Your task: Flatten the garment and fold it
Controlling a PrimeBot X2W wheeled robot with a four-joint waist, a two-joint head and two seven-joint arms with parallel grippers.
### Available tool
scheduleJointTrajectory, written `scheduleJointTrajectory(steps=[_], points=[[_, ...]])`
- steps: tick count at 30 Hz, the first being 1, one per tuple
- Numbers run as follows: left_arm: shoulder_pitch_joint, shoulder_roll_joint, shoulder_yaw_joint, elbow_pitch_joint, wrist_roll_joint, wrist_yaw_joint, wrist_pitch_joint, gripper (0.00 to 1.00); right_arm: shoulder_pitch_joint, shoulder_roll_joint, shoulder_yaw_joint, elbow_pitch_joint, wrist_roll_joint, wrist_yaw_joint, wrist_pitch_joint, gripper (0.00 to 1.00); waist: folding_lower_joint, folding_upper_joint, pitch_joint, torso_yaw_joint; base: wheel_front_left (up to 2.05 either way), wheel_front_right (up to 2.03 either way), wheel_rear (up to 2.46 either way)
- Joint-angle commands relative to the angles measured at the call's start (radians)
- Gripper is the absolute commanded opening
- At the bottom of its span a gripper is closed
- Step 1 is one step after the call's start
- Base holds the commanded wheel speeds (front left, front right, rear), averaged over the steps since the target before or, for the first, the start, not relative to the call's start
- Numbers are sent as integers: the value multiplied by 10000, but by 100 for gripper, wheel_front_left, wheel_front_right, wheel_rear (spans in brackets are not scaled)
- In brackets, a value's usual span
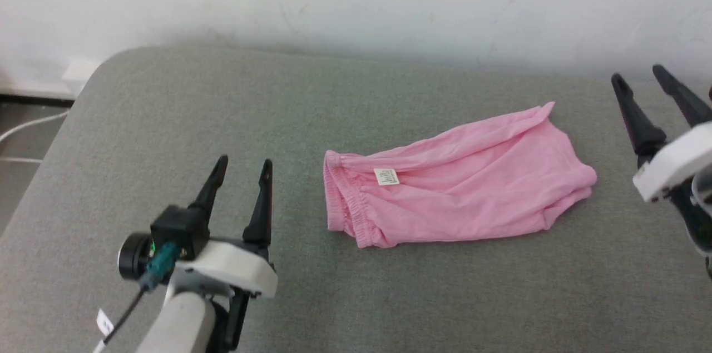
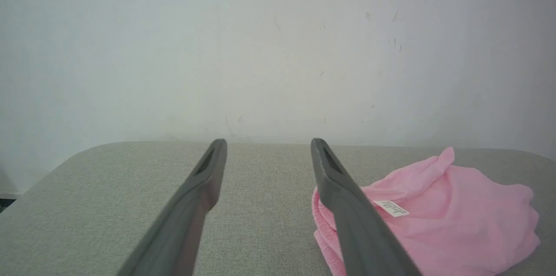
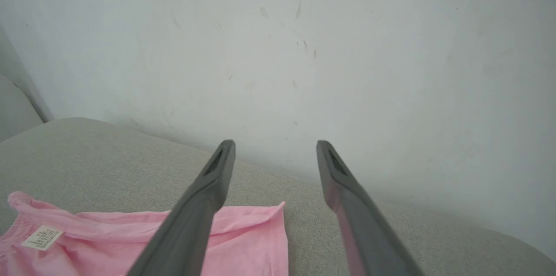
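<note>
The garment is a pair of light pink shorts lying on the grey cushion, gathered waistband to the left, legs to the right, a small white label facing up. My left gripper stands open to the left of the waistband, apart from it. My right gripper is open at the far right, beyond the leg ends. In the left wrist view the garment lies right of my open left gripper. In the right wrist view the garment lies lower left of my open right gripper.
The grey fabric cushion carries the garment and has a rounded far-left corner. A white wall runs close behind it. At the far left, floor and a white cable show below the cushion's edge.
</note>
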State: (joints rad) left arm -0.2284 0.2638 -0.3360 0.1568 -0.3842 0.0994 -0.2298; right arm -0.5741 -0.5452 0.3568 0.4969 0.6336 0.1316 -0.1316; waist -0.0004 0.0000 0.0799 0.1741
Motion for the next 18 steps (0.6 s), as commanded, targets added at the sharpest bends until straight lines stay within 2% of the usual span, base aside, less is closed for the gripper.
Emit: scheduleJointTrajectory(steps=[1, 6, 11, 17, 18], points=[[364, -24, 44, -128, 123, 124, -140, 100, 533, 94, -251, -177, -194, -9, -336, 100, 4, 0, -540, -474, 0, 0, 0], [1276, -276, 226, -164, 191, 330, -294, 100, 2053, 732, -1415, -974, -1157, -9, -1021, 100, 4, 0, -620, -734, 0, 0, 0], [2087, -768, 493, -441, 328, 617, -315, 100, 3678, 1976, -2962, -2384, -2399, -9, -1242, 100, 4, 0, -615, -987, 0, 0, 0], [2426, -1078, 384, 131, 328, 470, -197, 100, 5353, 3480, -3911, -4108, -3615, -9, -1104, 100, 4, 0, -391, -1321, 0, 0, 0], [2426, -1078, 384, 131, 328, 470, -197, 100, 5353, 3480, -3911, -4108, -3615, -9, -1104, 100, 4, 0, -391, -1321, 0, 0, 0]])
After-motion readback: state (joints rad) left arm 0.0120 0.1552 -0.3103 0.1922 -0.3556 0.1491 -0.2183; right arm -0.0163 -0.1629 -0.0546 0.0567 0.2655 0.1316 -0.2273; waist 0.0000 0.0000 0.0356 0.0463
